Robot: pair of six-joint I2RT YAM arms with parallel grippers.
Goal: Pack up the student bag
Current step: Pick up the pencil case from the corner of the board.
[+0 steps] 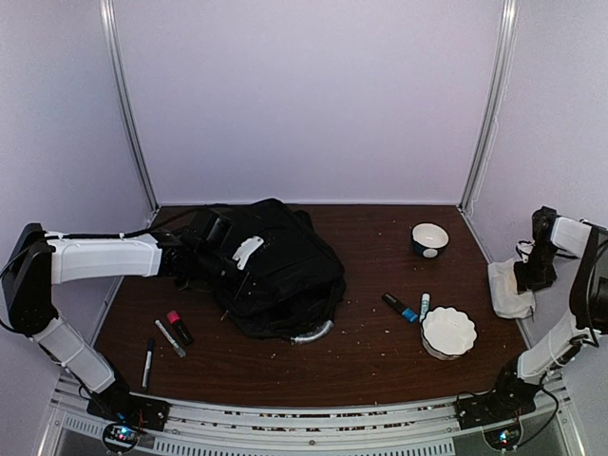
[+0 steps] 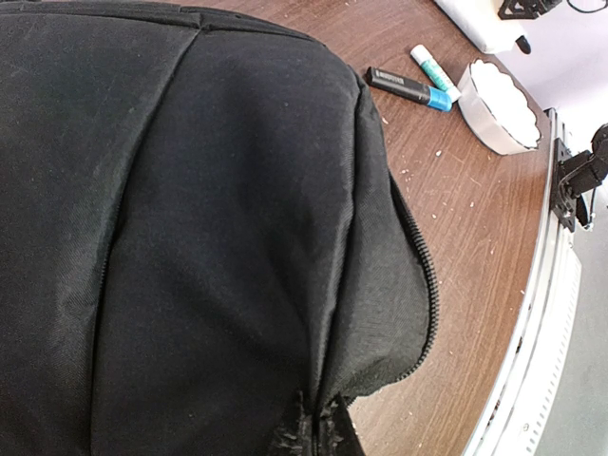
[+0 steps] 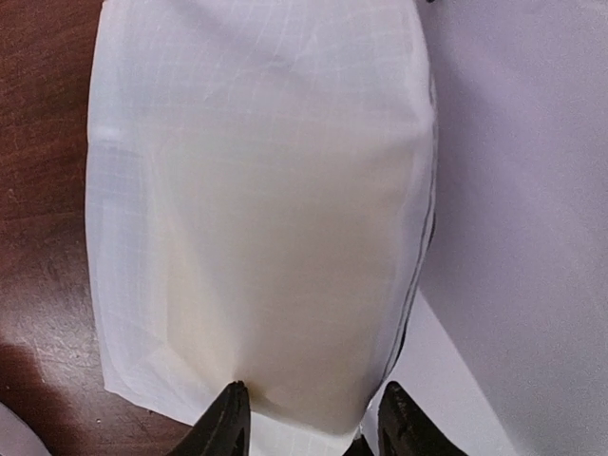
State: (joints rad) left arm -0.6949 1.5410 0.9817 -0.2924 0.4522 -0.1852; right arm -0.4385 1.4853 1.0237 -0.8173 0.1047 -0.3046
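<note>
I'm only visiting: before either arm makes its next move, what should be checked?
1. The right gripper is open above the white pouch: ok.
2. The pouch has room beside the wall: not ok, it lies close against it.
3. The left gripper holds the student bag: ok.
4. The bag's zipper is open enough: cannot tell; only some teeth show.
5. The scalloped bowl and markers lie apart from the bag: ok.
</note>
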